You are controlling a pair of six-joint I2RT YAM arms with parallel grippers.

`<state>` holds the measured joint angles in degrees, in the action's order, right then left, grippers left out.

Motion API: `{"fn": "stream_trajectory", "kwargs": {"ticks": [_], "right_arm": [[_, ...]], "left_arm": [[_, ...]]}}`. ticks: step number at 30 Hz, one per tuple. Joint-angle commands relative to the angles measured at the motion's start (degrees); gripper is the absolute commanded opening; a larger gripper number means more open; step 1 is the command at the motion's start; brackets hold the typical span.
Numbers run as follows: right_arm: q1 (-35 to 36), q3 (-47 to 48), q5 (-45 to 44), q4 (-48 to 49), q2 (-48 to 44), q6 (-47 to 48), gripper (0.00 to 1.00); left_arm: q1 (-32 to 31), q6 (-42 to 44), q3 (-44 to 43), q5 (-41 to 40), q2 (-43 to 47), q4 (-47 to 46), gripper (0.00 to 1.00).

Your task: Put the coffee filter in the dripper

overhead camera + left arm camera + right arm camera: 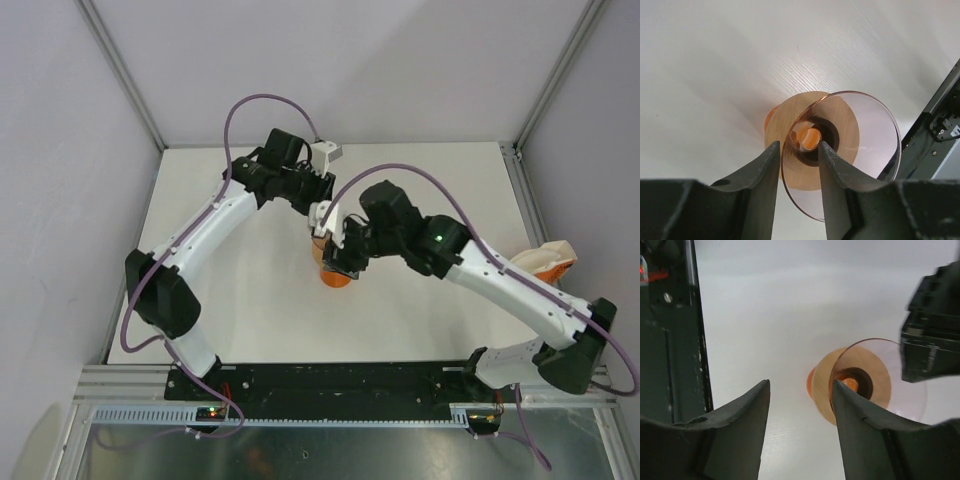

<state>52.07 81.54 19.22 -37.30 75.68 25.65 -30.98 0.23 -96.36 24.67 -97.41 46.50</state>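
Observation:
The clear dripper [336, 277] stands upright on an orange base on the white table between the two arms. In the left wrist view its wide rim [875, 125] runs between my left gripper's [799, 145] parted fingers, one outside the cup and one inside. My left gripper [328, 214] is open. My right gripper [800, 382] is open and empty; its right finger overlaps the dripper [860, 372], and its left finger is over bare table. In the top view it sits just above the dripper [337, 260]. The coffee filter shows in no view; the cup's inside looks bare.
A white-and-orange packet [545, 262] lies at the table's right edge beside the right arm. The left gripper's black body [930, 340] hangs over the dripper in the right wrist view. Metal frame posts stand at the table's back corners.

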Motion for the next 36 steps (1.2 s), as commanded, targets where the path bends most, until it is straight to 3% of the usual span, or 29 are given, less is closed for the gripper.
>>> {"fn": "stream_trajectory", "kwargs": {"ticks": [1,5,22,25,31,36], "right_arm": [[0.66,-1.00,-0.47,-2.05,4.00,10.04,0.54],[0.70,-1.20,-4.12,-1.79,6.63,11.18,0.47],[1.46,-4.46,-7.95,2.55,7.54,11.74,0.41],[1.30,-4.39,-5.10,2.80,4.87,12.37,0.42],[-2.24,-4.44,11.85,-1.34,-0.28,15.34,0.52],[-4.03,-4.72,6.81,-1.32,-0.61,16.98,0.58]], "left_arm": [[-0.35,4.15,-2.85,0.13,-0.86,-0.44,0.38],[-0.39,4.74,-3.44,1.74,-1.85,-0.42,0.32],[-0.35,5.69,-2.20,3.91,-2.53,-0.43,0.30],[-0.39,5.37,-2.63,4.08,-2.38,-0.38,0.30],[-0.39,4.74,-4.24,3.14,-2.21,-0.41,0.30],[-0.39,4.07,-5.16,3.05,-3.55,-0.40,0.28]]}}
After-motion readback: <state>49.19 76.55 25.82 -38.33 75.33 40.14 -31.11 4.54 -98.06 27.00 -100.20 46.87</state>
